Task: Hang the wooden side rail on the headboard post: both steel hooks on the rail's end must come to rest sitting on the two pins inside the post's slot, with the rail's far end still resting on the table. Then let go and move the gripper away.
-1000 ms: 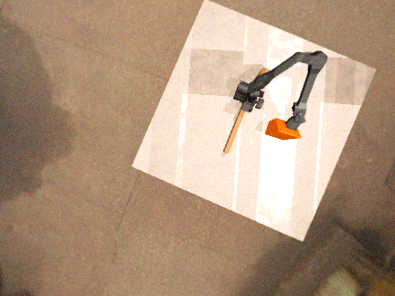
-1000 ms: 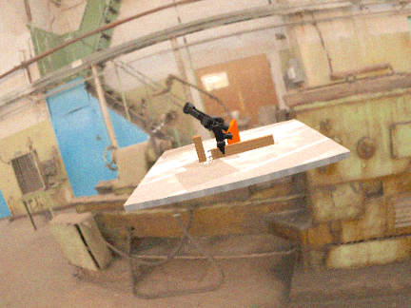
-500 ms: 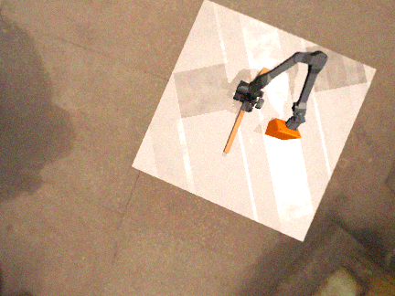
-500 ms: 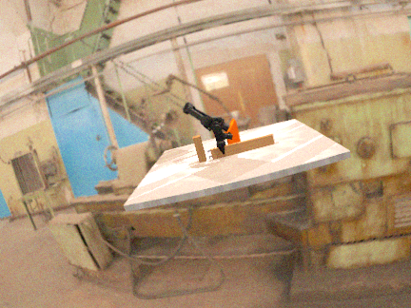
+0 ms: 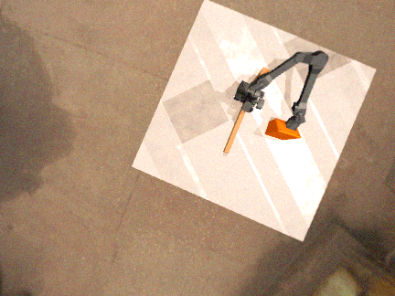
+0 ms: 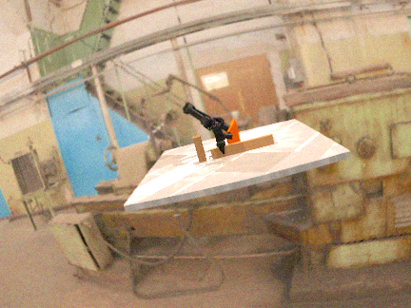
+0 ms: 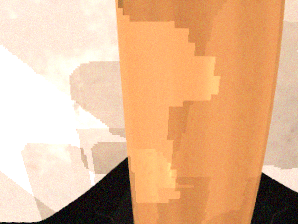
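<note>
The wooden side rail [image 5: 234,132] [image 6: 254,144] [image 7: 200,125] stands on its long edge on the table, or very close to it. My gripper [image 5: 248,103] [image 6: 222,150] [image 7: 178,156] is shut on the rail near its post-side end, one black finger on each side. The headboard post [image 5: 264,71] [image 6: 200,149] stands upright beyond that end; a short gap shows between them in the exterior view. The steel hooks are too small or hidden to make out. The slot and its pins cannot be made out.
The pale square table [image 5: 192,169] [image 6: 166,192] carries everything. The orange block [image 5: 280,131] [image 6: 233,133] at the arm's base stands to one side of the rail. The arm's links [image 5: 308,87] reach from it over to the rail. Shadows and bright stripes cross the table top.
</note>
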{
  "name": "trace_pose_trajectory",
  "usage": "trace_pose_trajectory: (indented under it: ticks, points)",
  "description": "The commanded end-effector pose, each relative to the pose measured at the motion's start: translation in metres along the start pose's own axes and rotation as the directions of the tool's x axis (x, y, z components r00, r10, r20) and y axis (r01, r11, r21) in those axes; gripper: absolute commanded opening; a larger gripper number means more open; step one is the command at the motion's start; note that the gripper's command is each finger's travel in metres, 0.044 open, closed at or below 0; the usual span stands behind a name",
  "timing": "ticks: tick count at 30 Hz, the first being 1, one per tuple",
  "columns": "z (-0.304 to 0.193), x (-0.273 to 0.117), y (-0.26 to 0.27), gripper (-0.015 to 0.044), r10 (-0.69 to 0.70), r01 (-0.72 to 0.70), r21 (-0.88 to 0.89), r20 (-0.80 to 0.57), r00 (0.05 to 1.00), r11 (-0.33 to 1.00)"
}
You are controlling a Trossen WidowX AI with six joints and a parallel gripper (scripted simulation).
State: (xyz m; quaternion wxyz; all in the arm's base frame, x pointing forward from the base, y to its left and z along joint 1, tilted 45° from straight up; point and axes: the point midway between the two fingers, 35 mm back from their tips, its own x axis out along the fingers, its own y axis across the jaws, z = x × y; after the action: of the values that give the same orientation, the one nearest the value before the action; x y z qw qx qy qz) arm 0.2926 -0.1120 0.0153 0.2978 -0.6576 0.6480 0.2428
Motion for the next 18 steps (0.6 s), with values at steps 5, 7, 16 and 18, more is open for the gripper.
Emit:
trace_pose_trajectory:
  ticks: [5, 7, 16, 18]
  points:
    - [0.0, 0.0, 0.0057, 0.0, 0.004, -0.004, -0.011, -0.006, 1.0, 1.0]
    - [0.0, 0.0, 0.0065, 0.0, 0.004, -0.004, -0.011, -0.006, 1.0, 1.0]
    - [0.0001, 0.0, 0.0104, 0.0, 0.004, -0.004, -0.011, -0.006, 1.0, 1.0]
    - [0.0001, 0.0, 0.0112, 0.0, 0.004, -0.004, -0.011, -0.006, 1.0, 1.0]
